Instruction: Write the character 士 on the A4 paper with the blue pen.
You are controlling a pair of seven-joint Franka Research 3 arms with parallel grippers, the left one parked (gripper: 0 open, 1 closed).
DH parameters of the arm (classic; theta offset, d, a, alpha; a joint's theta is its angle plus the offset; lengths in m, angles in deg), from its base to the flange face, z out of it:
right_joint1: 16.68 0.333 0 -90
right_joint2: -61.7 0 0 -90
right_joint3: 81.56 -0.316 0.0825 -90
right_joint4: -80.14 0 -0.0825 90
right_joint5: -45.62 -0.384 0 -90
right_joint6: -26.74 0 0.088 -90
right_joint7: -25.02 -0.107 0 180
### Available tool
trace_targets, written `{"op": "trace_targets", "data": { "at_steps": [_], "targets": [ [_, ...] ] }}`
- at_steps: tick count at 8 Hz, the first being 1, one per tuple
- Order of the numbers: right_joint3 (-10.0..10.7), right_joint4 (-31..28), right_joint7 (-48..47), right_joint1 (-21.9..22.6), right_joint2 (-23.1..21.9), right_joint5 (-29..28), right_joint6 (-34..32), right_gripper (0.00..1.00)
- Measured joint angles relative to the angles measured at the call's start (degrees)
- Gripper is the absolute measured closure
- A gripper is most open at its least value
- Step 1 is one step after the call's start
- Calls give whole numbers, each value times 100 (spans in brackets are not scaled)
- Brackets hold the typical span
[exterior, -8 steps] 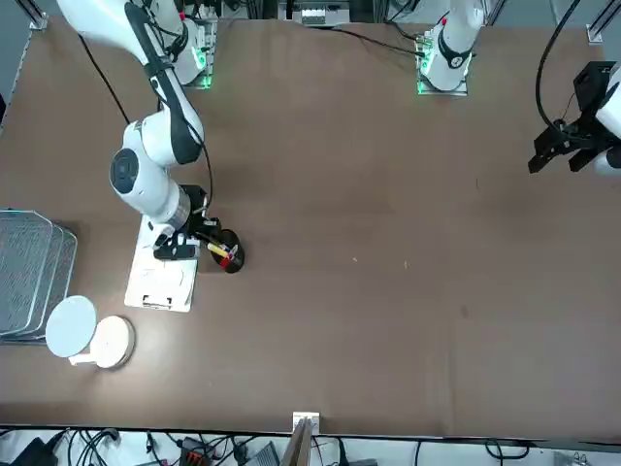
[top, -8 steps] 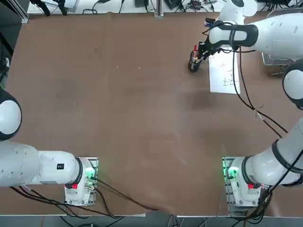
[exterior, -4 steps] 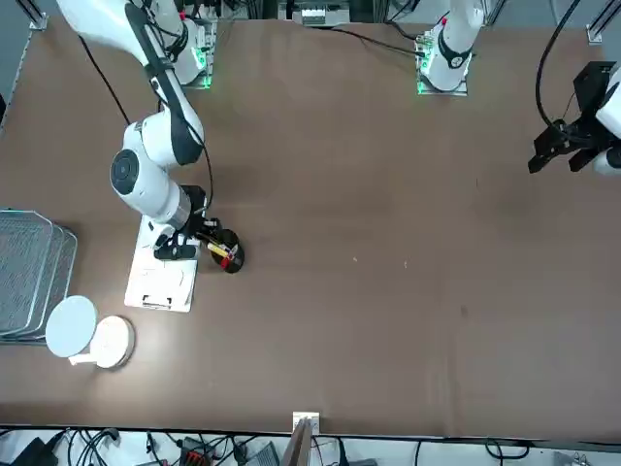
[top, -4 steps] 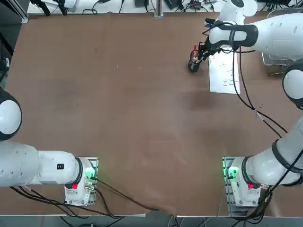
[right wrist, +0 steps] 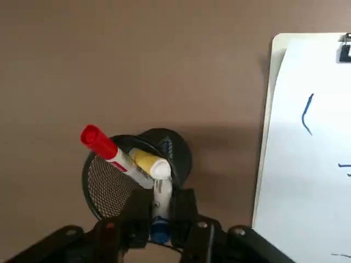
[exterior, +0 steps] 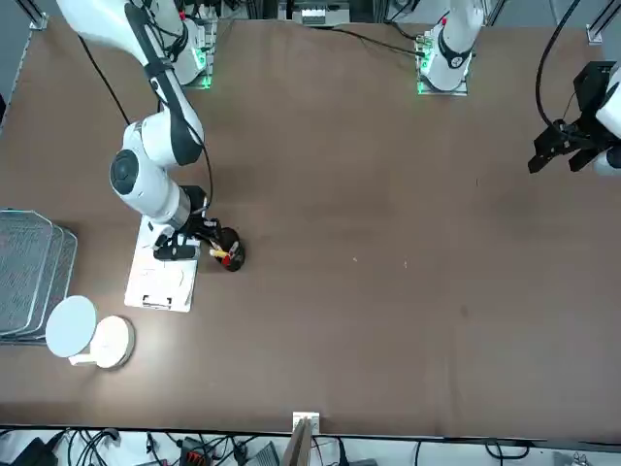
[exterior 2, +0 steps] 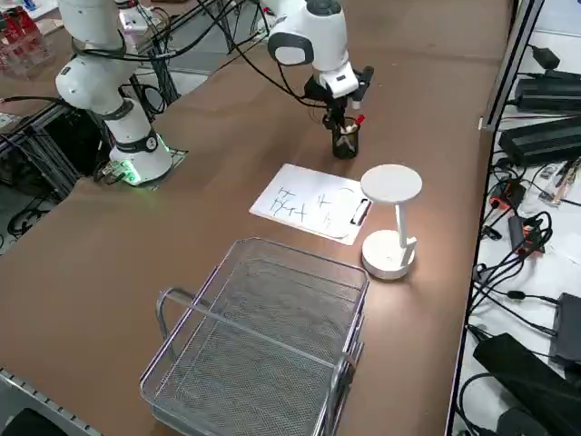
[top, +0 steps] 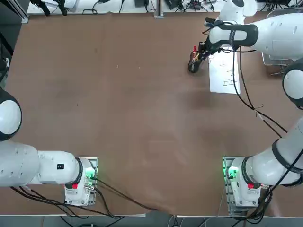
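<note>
Even, bright, soft shadows, sharp.

Brown table (top: 142, 118), cables (exterior 2: 522, 227) alongside

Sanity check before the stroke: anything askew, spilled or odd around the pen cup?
Nothing stands out. The black mesh pen cup stands upright with the red-topped pen and yellow pen inside; the right gripper is shut on the blue pen. The white A4 paper lies flat.

A black mesh pen cup (right wrist: 109, 183) on the brown tabletop (top: 132, 109) holds a red-capped pen (right wrist: 107, 149) and a yellow pen (right wrist: 149, 163). A white lamp (exterior 2: 390, 218) stands near a wire basket (exterior 2: 263, 354).
</note>
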State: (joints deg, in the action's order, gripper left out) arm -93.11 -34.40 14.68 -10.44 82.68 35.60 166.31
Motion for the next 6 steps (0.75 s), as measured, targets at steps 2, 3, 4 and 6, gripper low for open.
{"op": "trace_targets", "data": {
  "at_steps": [2,3,4,6],
  "targets": [
    [0,0,9,0,25,0,0,79],
    [1,0,12,0,25,0,0,79],
    [1,0,13,0,25,0,0,79],
    [1,22,16,0,25,0,-69,79]
  ]
}}
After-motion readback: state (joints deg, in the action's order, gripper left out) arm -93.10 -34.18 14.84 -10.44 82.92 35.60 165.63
